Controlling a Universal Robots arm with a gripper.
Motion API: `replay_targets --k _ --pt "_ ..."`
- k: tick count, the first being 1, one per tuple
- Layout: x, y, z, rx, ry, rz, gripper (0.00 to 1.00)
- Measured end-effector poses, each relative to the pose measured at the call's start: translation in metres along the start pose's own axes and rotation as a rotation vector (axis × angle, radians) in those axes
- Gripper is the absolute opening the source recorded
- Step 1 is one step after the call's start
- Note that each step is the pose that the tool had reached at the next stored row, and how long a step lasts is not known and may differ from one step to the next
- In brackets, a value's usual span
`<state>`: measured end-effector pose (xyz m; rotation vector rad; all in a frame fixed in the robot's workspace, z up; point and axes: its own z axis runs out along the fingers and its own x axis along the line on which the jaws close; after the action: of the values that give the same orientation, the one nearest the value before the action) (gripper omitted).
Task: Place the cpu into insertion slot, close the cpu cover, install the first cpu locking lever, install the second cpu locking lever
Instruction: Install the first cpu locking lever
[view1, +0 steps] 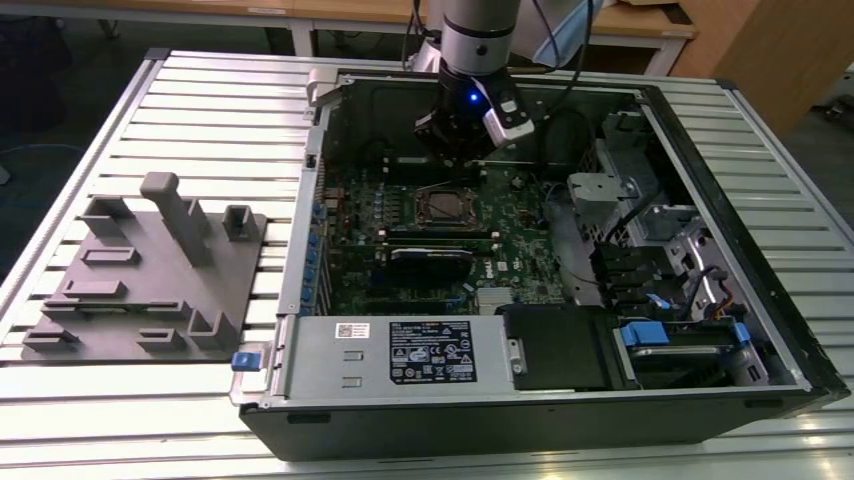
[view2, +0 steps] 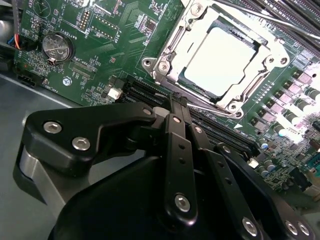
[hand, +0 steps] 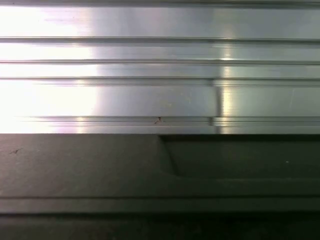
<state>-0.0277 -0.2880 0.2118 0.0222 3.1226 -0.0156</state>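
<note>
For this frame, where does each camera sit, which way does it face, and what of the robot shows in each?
Exterior view: raised, looking down at the open computer case on the slatted table; the arm reaches into it.
Second wrist view: on the arm, looking past the gripper at the motherboard and the cpu in its socket.
First wrist view: on the arm, facing ribbed metal beside a dark edge.
Shared: exterior and second wrist views both show the motherboard.
</note>
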Motion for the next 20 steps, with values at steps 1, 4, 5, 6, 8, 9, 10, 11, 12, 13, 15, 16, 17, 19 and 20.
replay_targets --k 1,4,5,6,8,9,10,11,12,13,15,16,17,19,20 --pt "0.0 0.0 0.0001 0.0 0.0 0.0 0.11" --pt "-0.0001 0.0 0.0004 0.0001 0.0001 0.0 0.11" --pt "-0.0001 0.0 0.0005 0.0001 0.0 0.0 0.11" --pt "-0.0001 0.0 0.0007 0.0 0.0 0.0 0.11" --pt "-0.0001 -0.0001 0.001 0.0002 0.0001 0.0 0.11" --pt "-0.0001 -0.0001 0.0012 0.0003 0.0002 0.0 0.11" --pt "-0.0001 -0.0001 0.0013 0.0004 0.0002 0.0 0.11" --pt "-0.0001 -0.0001 0.0015 0.0006 0.0003 0.0 0.11" --pt "-0.0001 -0.0001 0.0017 0.0006 0.0003 0.0 0.11" --pt "-0.0001 -0.0001 0.0019 0.0006 0.0003 0.0 0.11" --pt "-0.0001 -0.0001 0.0024 0.0005 0.0002 0.0 0.11" --pt "-0.0002 -0.0001 0.0027 0.0005 0.0002 0.0 0.11" --pt "-0.0003 -0.0001 0.003 0.0004 0.0002 0.0 0.11" --pt "-0.0003 -0.0001 0.0035 0.0011 0.0002 0.0 0.11" --pt "-0.0003 -0.0001 0.0037 0.0014 0.0002 0.0 0.11"
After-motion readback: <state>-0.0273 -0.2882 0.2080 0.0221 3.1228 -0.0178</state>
